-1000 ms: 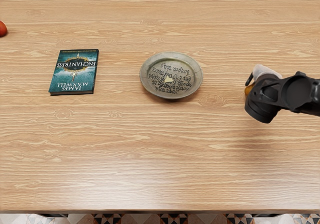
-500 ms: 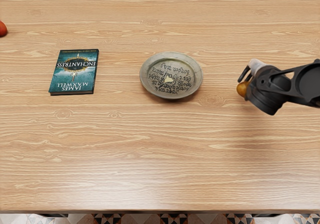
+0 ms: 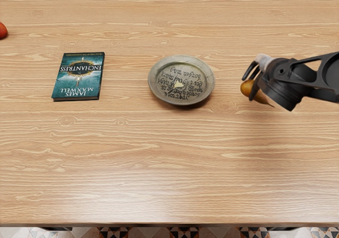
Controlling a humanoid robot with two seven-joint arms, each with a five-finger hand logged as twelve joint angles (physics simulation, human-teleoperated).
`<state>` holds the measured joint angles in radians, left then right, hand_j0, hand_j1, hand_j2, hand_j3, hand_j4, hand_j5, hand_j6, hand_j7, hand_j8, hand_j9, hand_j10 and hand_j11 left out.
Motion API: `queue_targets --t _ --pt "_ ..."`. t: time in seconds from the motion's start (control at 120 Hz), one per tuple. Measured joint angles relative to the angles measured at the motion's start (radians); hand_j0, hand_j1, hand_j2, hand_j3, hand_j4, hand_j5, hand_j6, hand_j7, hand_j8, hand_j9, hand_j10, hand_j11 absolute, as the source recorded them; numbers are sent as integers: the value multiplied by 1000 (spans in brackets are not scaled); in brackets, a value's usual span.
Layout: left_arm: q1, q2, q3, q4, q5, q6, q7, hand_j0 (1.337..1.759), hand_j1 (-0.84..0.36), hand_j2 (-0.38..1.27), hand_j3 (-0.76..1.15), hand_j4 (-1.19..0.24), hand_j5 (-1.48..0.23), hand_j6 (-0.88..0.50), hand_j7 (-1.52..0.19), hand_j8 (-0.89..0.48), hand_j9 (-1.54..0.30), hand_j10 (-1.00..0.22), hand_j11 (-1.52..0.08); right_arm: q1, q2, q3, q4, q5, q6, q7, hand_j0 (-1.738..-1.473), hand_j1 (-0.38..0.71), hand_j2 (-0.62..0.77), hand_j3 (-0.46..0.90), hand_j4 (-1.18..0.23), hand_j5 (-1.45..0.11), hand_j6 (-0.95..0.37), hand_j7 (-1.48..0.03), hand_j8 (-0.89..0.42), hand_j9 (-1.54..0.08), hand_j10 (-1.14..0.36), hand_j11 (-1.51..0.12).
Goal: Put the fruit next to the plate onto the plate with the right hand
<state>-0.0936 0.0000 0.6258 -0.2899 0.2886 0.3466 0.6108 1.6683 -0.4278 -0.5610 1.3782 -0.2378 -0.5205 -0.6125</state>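
A round grey plate (image 3: 157,84) with dark script on it lies on the wooden table, slightly right of centre. To its right, my right hand (image 3: 258,78) comes in from the right edge, fingers curled on an orange-brown fruit (image 3: 247,88). The fruit is held above the table surface and is partly hidden by the black hand. A gap of bare table separates it from the plate's right rim. The left arm does not show.
A blue paperback book (image 3: 78,76) lies left of the plate. A red fruit (image 3: 2,31) peeks in at the far left edge. The table's front edge runs along the bottom of the view.
My right hand has risen and moved left toward the plate, carrying the orange-brown fruit, which now shows more fully.
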Motion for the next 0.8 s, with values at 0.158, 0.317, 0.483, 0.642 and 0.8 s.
queue_targets --t 0.158,0.317,0.483,0.642,0.8 --pt "0 0 0 0 0 0 0 1658 349 0 0 0 0 0 0 0 0 0 0 42 5 25 20 48 10 1 -1658 371 561 1 -802 -1119 -485 -1073 -497 -1110 -806 -1110" --pt "0 0 0 0 0 0 0 1658 349 0 0 0 0 0 0 0 0 0 0 70 19 47 24 91 19 1 -1658 384 584 0 -803 -1122 -494 -1075 -491 -1111 -808 -1112" --pt "0 0 0 0 0 0 0 1658 349 0 0 0 0 0 0 0 0 0 0 113 57 57 12 154 32 1 -1658 397 589 1 -804 -1121 -476 -1075 -482 -1116 -807 -1117" --pt "0 0 0 0 0 0 0 1658 349 0 0 0 0 0 0 0 0 0 0 129 117 59 -55 197 65 1 -1658 380 557 1 -806 -1118 -477 -1076 -486 -1118 -811 -1120" --pt "0 0 0 0 0 0 0 1658 349 0 0 0 0 0 0 0 0 0 0 133 198 61 -168 241 123 1 -1658 379 562 1 -804 -1123 -480 -1076 -485 -1121 -808 -1122"
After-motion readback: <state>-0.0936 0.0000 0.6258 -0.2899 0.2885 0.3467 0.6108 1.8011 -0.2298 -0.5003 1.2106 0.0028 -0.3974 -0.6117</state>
